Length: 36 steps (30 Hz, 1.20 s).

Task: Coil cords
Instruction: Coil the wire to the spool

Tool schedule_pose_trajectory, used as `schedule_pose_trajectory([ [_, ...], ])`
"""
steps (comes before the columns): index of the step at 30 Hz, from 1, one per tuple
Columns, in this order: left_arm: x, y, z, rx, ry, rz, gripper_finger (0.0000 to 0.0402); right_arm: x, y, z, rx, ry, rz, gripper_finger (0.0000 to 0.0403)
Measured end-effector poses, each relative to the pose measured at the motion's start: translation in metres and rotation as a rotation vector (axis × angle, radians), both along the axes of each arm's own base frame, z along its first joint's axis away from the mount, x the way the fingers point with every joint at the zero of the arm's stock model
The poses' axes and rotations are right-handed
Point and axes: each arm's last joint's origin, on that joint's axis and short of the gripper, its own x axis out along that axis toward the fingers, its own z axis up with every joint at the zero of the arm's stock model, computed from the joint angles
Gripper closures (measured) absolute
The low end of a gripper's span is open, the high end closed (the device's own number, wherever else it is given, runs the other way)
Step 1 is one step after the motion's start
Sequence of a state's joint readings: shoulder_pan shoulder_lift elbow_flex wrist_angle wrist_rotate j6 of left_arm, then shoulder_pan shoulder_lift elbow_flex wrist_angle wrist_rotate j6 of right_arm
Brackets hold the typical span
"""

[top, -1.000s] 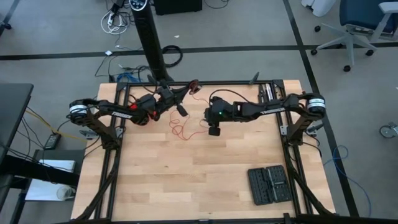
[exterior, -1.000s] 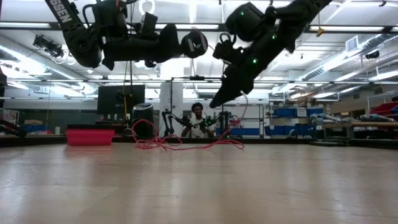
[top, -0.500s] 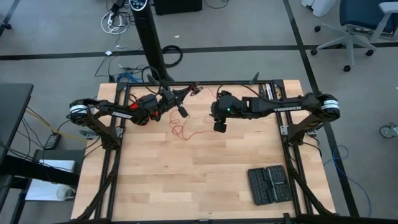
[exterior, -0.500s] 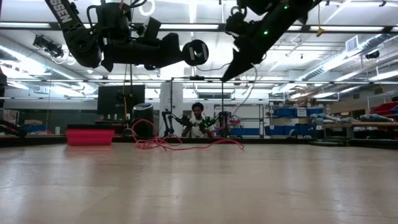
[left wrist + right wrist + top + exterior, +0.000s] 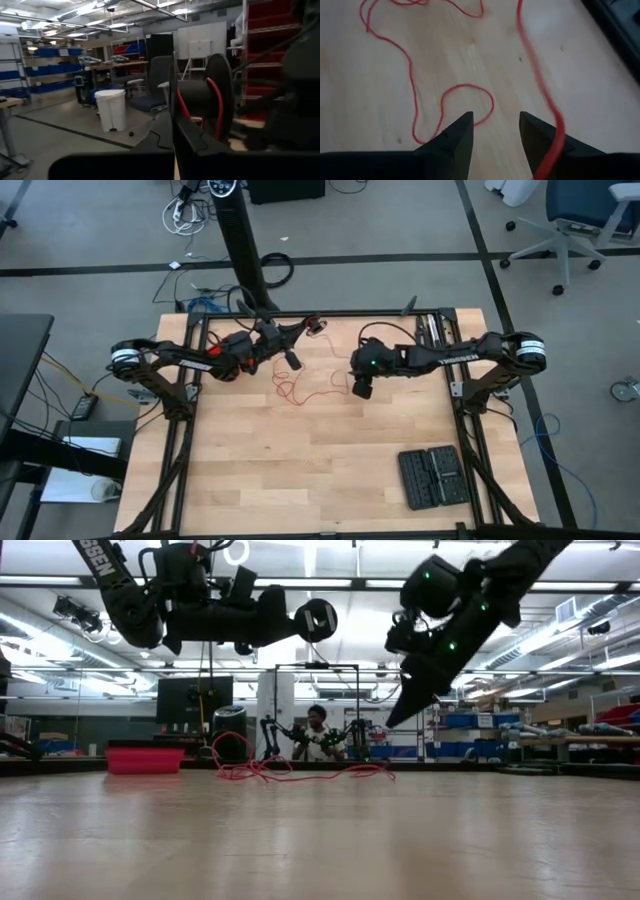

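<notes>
Red wire (image 5: 300, 387) loose on table; right gripper (image 5: 495, 131) angled down, jaws parted, empty; left jaws unclear.

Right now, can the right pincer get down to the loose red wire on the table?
Probably yes. The right pincer hangs open above the red wire, which lies loose on the bare table, and nothing stands between them.

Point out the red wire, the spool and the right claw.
red wire (image 5: 412, 95): right wrist view, on a loop lying on the table.
spool (image 5: 200, 97): left wrist view, on its dark hub.
right claw (image 5: 496, 131): right wrist view, midway between its open fingertips.
</notes>
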State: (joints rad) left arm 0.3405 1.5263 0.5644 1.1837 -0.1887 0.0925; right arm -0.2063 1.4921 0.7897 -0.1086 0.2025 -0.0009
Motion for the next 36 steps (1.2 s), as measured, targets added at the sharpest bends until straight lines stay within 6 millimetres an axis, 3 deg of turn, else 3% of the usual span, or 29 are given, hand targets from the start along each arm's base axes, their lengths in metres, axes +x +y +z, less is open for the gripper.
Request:
schedule_pose_trajectory([
  [4, 0.0, -0.002, 0.003, -0.013, -0.016, -0.062, 0.0401, -0.009, -0.011, -0.009, 0.033, 0.013, -0.018, 0.0248],
  [11, 0.0, -0.004, 0.005, -0.012, -0.025, -0.128, 0.0401, -0.01, -0.027, 0.002, 0.038, -0.01, -0.005, 0.0249],
  [15, -0.002, -0.004, 0.007, -0.022, -0.009, -0.131, 0.0401, -0.016, -0.035, 0.003, -0.045, 0.04, -0.111, 0.0249],
  [25, 0.0, -0.004, 0.001, -0.052, 0.06, -0.131, 0.0402, -0.009, -0.036, 0.012, 0.067, -0.109, 0.194, 0.025],
  [29, 0.006, -0.003, 0.008, -0.069, 0.084, -0.178, 0.0401, -0.011, -0.039, 0.013, 0.143, -0.148, 0.275, 0.0251],
  [36, 0.016, -0.001, 0.016, -0.091, 0.15, -0.214, 0.0401, -0.016, -0.052, 0.012, 0.16, -0.145, 0.106, 0.0251],
])
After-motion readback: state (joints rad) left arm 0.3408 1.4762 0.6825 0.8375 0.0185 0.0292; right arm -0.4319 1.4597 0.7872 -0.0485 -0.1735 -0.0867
